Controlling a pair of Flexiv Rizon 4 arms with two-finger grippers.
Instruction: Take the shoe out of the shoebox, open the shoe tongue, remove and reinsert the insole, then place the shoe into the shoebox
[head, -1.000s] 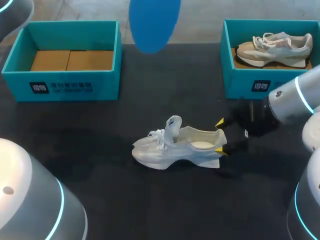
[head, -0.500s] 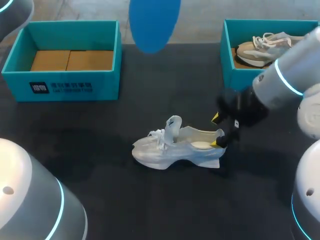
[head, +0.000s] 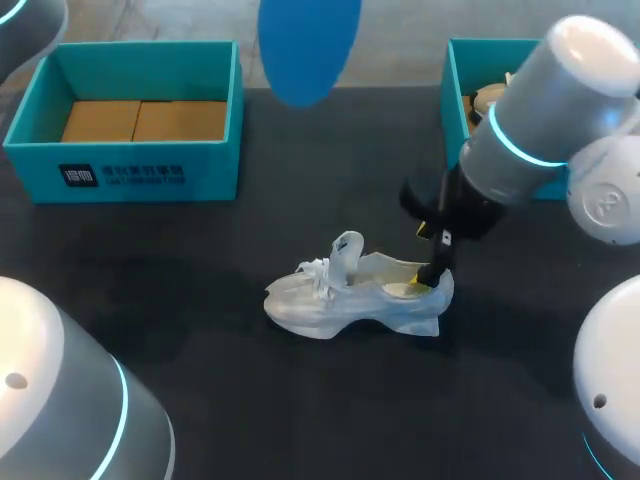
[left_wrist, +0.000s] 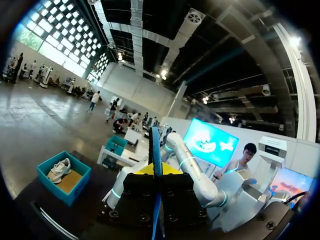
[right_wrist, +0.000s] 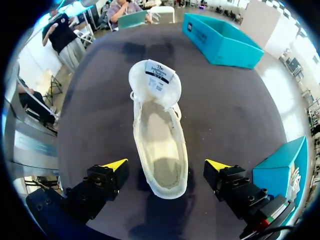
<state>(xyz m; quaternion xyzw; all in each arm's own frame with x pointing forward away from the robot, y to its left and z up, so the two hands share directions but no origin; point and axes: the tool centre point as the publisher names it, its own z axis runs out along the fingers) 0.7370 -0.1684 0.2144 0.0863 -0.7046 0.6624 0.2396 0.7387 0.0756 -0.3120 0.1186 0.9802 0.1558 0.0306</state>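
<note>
The right gripper (head: 432, 258), jaws spread wide, is hanging over the heel of the white mesh sneaker (head: 355, 295), which is sitting mid-frame on the black table (head: 200, 330), its long axis running left to right, toe pointing away from it.

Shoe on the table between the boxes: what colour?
White shoe with a cream insole; it shows best in the right wrist view.

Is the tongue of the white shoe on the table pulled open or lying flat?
Open: the tongue stands up, its labelled underside showing, and the mouth of the shoe is clear down to the insole.
</note>
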